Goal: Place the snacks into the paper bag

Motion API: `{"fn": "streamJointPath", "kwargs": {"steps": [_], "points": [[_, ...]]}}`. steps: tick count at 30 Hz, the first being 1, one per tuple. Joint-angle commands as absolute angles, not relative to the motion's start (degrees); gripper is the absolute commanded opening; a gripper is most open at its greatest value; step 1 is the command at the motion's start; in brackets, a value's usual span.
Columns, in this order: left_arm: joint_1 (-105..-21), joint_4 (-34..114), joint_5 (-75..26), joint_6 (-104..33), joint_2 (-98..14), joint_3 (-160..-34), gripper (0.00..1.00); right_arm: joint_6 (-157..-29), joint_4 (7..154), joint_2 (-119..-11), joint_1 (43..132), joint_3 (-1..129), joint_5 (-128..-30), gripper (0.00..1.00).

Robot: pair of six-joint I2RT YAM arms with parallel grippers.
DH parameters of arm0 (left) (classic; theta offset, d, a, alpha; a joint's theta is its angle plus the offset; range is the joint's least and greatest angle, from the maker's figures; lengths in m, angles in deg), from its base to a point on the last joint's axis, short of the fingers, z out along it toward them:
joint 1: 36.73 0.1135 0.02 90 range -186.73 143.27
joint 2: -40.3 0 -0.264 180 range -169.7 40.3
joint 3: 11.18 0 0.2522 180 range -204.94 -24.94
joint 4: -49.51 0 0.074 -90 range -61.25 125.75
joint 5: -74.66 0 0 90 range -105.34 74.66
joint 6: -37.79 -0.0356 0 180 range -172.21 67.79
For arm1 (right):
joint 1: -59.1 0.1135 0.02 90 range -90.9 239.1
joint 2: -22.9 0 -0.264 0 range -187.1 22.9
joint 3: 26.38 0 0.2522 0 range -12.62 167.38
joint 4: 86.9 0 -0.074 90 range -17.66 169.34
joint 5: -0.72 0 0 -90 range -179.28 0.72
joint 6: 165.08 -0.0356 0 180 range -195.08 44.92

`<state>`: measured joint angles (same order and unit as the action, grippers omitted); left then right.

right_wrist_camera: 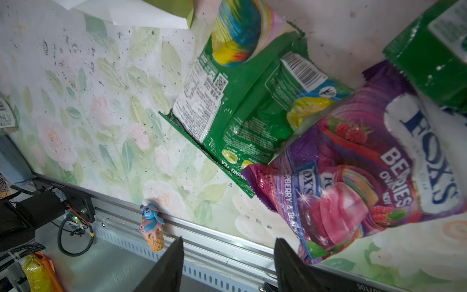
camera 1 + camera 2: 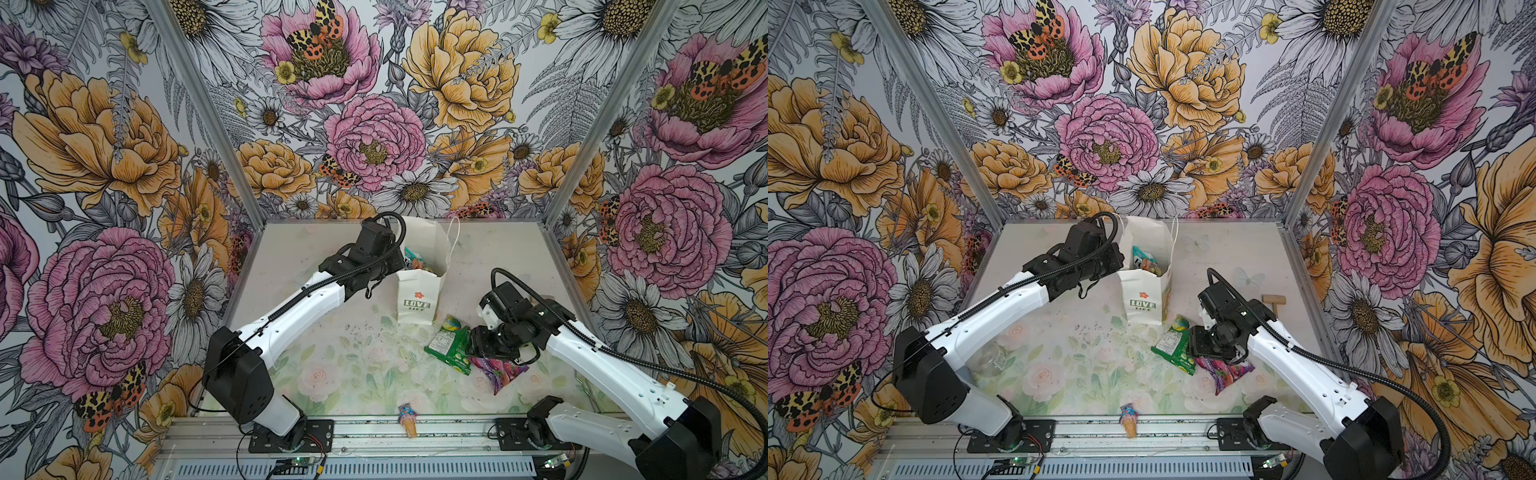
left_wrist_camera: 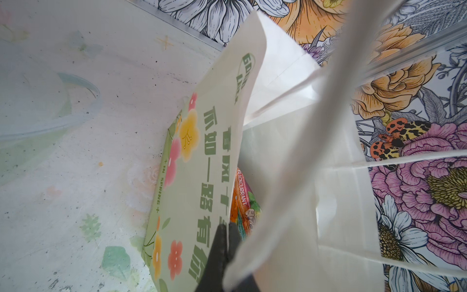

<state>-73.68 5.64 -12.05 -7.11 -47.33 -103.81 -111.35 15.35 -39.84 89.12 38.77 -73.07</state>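
The white paper bag (image 2: 417,297) stands upright at the table's middle rear, with teal and orange snacks (image 2: 415,259) inside it. My left gripper (image 3: 225,236) is shut on the bag's printed side wall near the rim and reaches it from the left (image 2: 1121,259). One green packet lies on the table to the front right of the bag, and a purple packet (image 2: 503,372) lies beside it. My right gripper (image 1: 228,250) hangs open just above them (image 2: 478,340) with nothing between its fingers. Another green packet edge (image 1: 429,50) shows in the right wrist view.
A small ice-cream-cone trinket (image 2: 408,419) lies on the front aluminium rail (image 2: 457,428). A wooden mallet (image 2: 1273,300) sits at the right rear, and a clear glass jar (image 2: 992,359) rests by the left arm. Flowered walls enclose three sides.
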Motion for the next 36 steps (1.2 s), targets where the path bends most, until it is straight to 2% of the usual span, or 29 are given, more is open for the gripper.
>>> {"fn": "streamJointPath", "kwargs": {"steps": [1, 8, 16, 22, 28, 36], "points": [[-73.6, 4.5, -13.3, -7.3, -48.1, -104.1, 0.00, -114.1, 17.7, -38.7, 88.9, 37.7, -73.1, 0.59], [-73.5, 4.5, -12.7, -7.3, -47.4, -103.4, 0.00, -122.0, 15.1, -34.4, 88.8, 32.7, -79.3, 0.61], [-73.4, 4.5, -13.4, -7.3, -48.4, -103.7, 0.00, -124.9, 14.7, -32.5, 88.6, 27.2, -80.9, 0.62], [-73.4, 4.5, -13.6, -7.2, -49.0, -103.9, 0.00, -122.8, 15.9, -36.4, 87.0, 25.7, -81.9, 0.64], [-73.4, 4.5, -13.5, -7.2, -49.0, -104.0, 0.00, -117.8, 22.8, -41.8, 81.5, 25.3, -78.6, 0.64], [-73.1, 4.5, -13.5, -7.1, -49.2, -103.8, 0.00, -111.6, 27.9, -51.2, 76.6, 30.4, -78.6, 0.64]]}}
